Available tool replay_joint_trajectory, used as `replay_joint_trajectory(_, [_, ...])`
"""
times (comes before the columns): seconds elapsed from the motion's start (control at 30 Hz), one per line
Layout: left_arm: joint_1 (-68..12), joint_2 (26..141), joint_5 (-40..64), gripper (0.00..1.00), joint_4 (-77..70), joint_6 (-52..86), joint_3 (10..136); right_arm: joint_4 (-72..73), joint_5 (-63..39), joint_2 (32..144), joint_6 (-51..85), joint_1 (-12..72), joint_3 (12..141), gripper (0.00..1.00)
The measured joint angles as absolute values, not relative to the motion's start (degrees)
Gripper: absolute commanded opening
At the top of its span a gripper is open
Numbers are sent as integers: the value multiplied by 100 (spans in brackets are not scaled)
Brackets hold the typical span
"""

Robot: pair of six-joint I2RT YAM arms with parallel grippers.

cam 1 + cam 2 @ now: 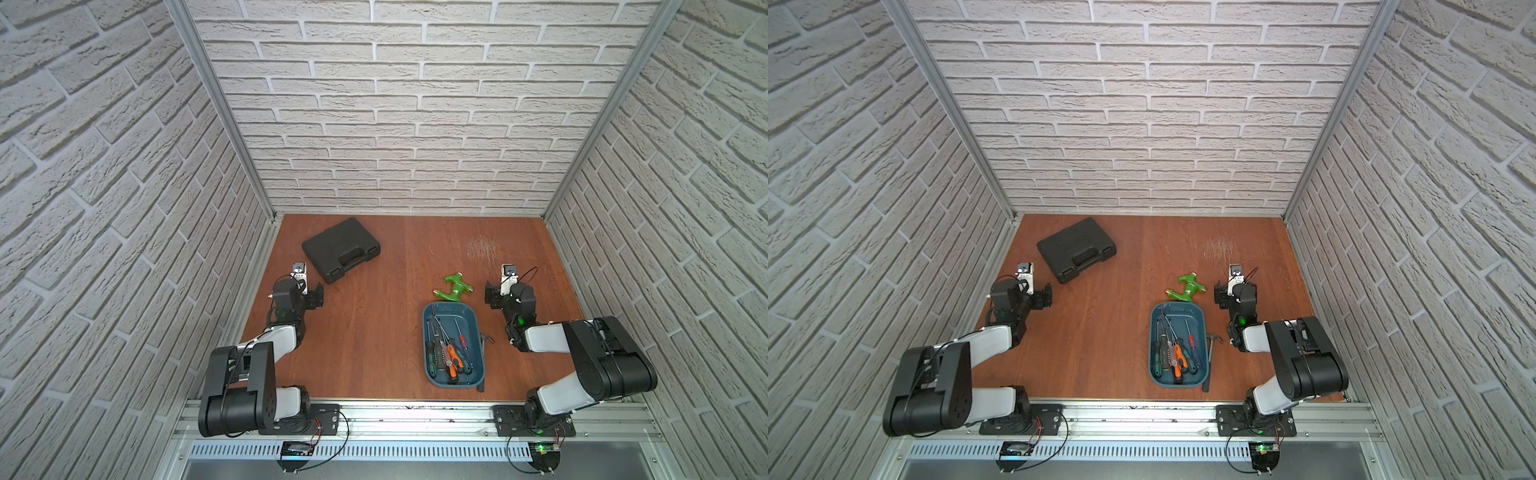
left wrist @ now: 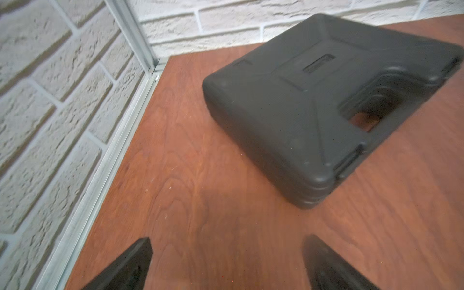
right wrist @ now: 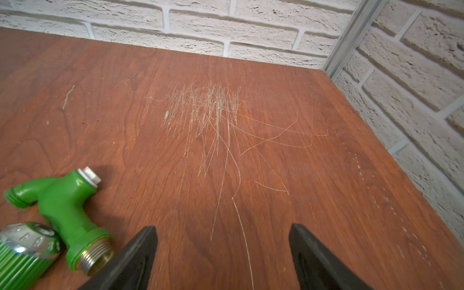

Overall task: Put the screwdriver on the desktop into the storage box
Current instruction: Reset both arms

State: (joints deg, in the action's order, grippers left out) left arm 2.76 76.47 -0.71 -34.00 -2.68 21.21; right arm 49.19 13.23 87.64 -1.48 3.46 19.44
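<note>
While the right gripper (image 3: 223,232) and left gripper (image 2: 226,242) both hang spread wide, gripping nothing, the screwdrivers (image 1: 451,357) sit inside the storage box (image 1: 465,316), just left of the right one.

Green-, orange- and red-handled screwdrivers (image 1: 449,353) lie lengthwise inside the teal storage box (image 1: 455,308), near the right claw (image 1: 493,296), on its left.

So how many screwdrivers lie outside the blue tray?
0. Every screwdriver in view lies piled in the tray; elsewhere the board holds a hammer, a green tap and a black case. Arms may hide some.
</note>
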Motion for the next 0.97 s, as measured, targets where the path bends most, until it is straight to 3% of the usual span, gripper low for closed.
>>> replay_joint_trajectory(0.27, [281, 8827, 1, 98, -4517, -231, 2112, 4987, 1610, 8764, -60, 346, 1951, 92])
replay_joint_trajectory(0.43, [346, 8875, -193, 98, -4598, -60, 2119, 4989, 1715, 8764, -27, 344, 1988, 100])
replay_joint_trajectory(0.97, [412, 8877, -305, 98, -4670, 67, 2206, 4989, 1778, 8764, -19, 342, 1997, 100])
